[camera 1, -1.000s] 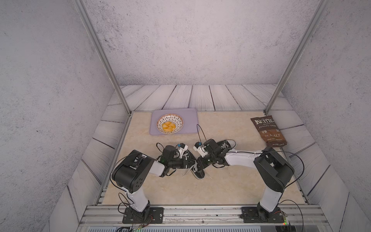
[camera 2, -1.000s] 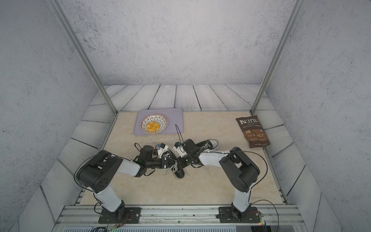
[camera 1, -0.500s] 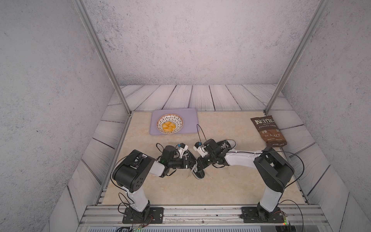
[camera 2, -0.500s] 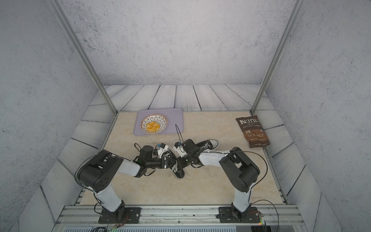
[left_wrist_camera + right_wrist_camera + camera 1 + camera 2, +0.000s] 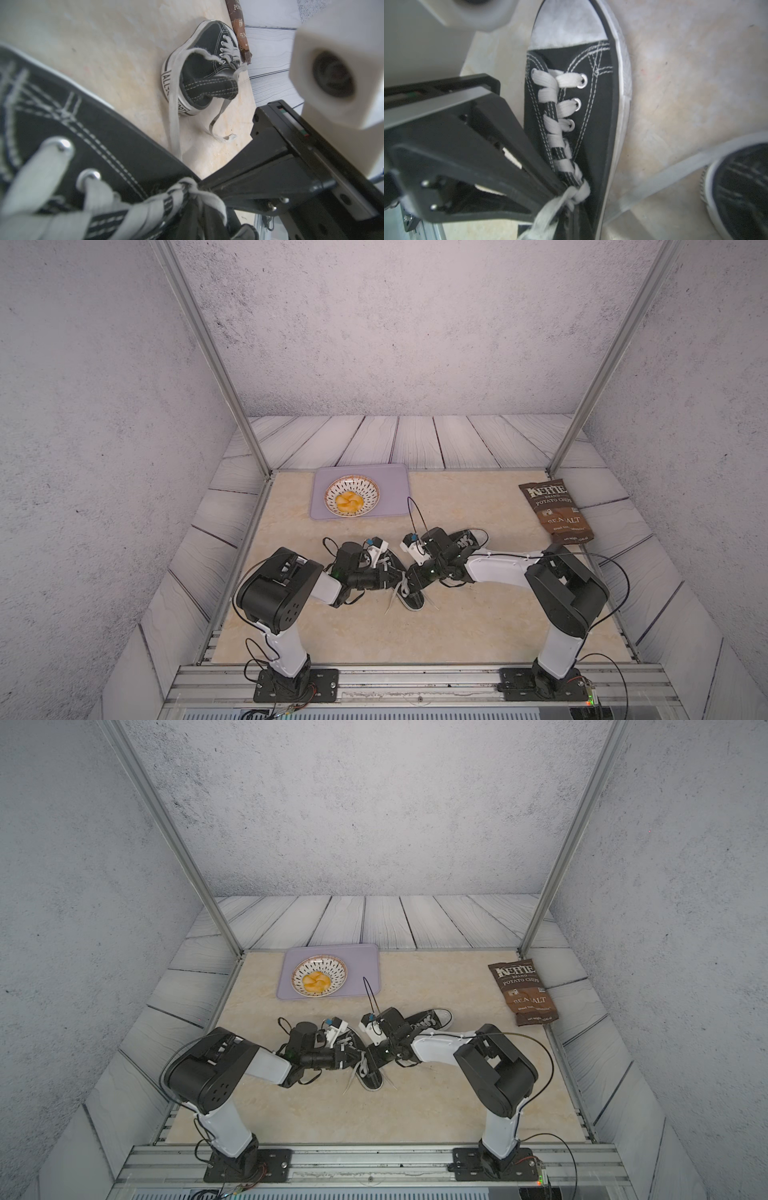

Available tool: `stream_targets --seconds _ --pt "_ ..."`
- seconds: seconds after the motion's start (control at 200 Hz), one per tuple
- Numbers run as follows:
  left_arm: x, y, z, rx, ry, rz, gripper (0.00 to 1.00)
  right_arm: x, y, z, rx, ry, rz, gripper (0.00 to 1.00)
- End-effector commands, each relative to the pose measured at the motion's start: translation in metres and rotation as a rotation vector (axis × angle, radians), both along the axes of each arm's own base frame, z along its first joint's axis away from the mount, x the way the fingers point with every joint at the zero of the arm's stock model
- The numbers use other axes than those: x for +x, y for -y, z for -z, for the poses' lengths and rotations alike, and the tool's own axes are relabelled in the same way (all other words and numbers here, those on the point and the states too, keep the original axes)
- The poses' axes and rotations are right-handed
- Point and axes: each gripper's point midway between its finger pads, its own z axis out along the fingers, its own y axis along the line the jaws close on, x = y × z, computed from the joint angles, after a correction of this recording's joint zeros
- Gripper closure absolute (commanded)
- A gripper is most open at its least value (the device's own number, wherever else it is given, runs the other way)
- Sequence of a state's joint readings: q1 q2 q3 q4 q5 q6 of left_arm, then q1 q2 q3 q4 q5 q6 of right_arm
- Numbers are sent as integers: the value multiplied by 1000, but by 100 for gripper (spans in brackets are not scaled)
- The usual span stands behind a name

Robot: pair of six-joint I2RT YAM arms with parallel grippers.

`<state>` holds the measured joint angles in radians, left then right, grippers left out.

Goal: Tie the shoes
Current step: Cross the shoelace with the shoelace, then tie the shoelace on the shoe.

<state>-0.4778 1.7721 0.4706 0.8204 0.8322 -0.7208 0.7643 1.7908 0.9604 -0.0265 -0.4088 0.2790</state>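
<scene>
**A:** We start at the left gripper (image 5: 563,192). The right wrist view shows it pinched tight on the laces (image 5: 549,94) at the top of the near shoe (image 5: 591,116).

**B:** And the left wrist view gives us the right gripper (image 5: 204,185), closed as well, with those same laces bunched round its tip. In both top views the wrists hide all of that.

**A:** From above we do get the placing. The near shoe sits mid-table between the two arms. The far shoe (image 5: 471,538) lies just behind the right wrist, with bare table (image 5: 457,635) showing between the pair.

**B:** Only the left wrist view looks into the far shoe. Its tongue is folded over the opening, and a lace end (image 5: 225,138) trails onto the table.

**A:** Containers next, and we need a top view for those. A patterned bowl (image 5: 372,489) stands on a lilac tray (image 5: 392,489) at the back and holds yellow pieces (image 5: 349,502).

**B:** The chip bag (image 5: 555,510) lies flat by the right edge. Whether it is open, we cannot tell.

**A:** Our count is two shoes, two grippers, one bowl, one tray and one bag.
</scene>
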Motion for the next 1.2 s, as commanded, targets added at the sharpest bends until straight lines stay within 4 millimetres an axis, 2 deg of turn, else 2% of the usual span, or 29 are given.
stream_targets --seconds 0.0,0.11,0.375,0.46,0.776,1.011,1.196 --pt "-2 -4 10 21 -20 -16 93 -6 -21 -14 74 26 -63 100" --pt "-3 -6 9 24 -17 -25 100 -1 -16 -11 46 45 -39 100" --pt "-1 -19 9 48 2 -86 100 12 -2 -19 -16 125 26 100" --pt "-1 -22 9 51 5 -103 100 14 2 -23 -29 148 38 97" --pt "3 -30 7 47 7 -158 100 14 7 -37 -14 175 64 64" --pt "5 -30 5 35 -5 -178 100 2 14 -50 -12 167 50 47" --pt "7 -32 4 26 -16 -201 100 -17 14 -43 -67 106 48 45"
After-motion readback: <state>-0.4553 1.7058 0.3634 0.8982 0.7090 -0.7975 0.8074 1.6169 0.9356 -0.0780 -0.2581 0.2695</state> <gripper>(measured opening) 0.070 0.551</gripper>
